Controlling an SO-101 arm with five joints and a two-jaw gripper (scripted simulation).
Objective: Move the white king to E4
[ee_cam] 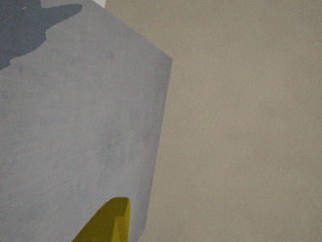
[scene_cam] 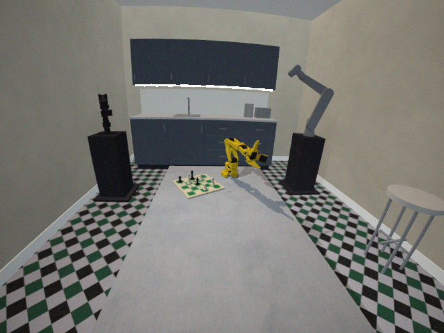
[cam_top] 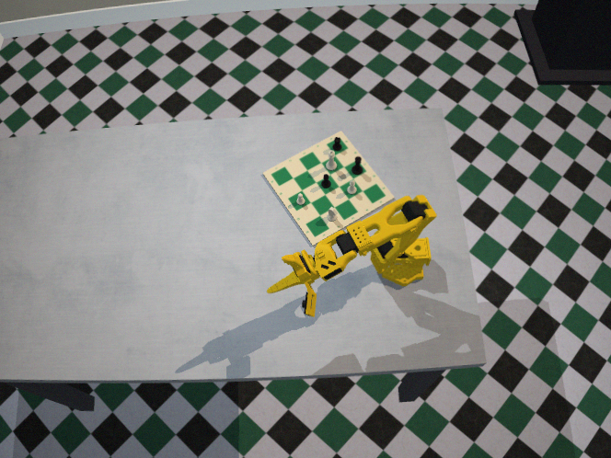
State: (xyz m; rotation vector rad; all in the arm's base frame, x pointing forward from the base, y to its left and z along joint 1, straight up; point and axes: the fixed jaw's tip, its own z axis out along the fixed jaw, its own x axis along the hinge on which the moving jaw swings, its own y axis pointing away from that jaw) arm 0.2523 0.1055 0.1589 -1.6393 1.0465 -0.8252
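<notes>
The chessboard [cam_top: 270, 180] [scene_cam: 190, 195] lies on the grey table [cam_top: 123, 222] [scene_cam: 222, 251] [ee_cam: 65, 122], just behind the arm's yellow base [cam_top: 402, 263]. Several white and black pieces stand upright on it. The tallest white piece [cam_top: 330, 159], which I take for the white king, stands near the board's far side, between two black pieces [cam_top: 337, 143] [cam_top: 357, 165]. My gripper [cam_top: 291, 300] [scene_cam: 259, 152] is open and empty. It hangs above bare table in front of the board, pointing away from it. The wrist view shows only one yellow jaw [ee_cam: 104, 239], the table and a wall.
Other white pieces [cam_top: 331, 214] [cam_top: 351, 187] [cam_top: 300, 199] and a black one [cam_top: 325, 180] stand on the board. The table's near edge [cam_top: 247, 377] lies beyond the gripper. Black pedestals [scene_cam: 111, 164] [scene_cam: 304, 161] with other arms and a stool [scene_cam: 412, 200] stand on the floor.
</notes>
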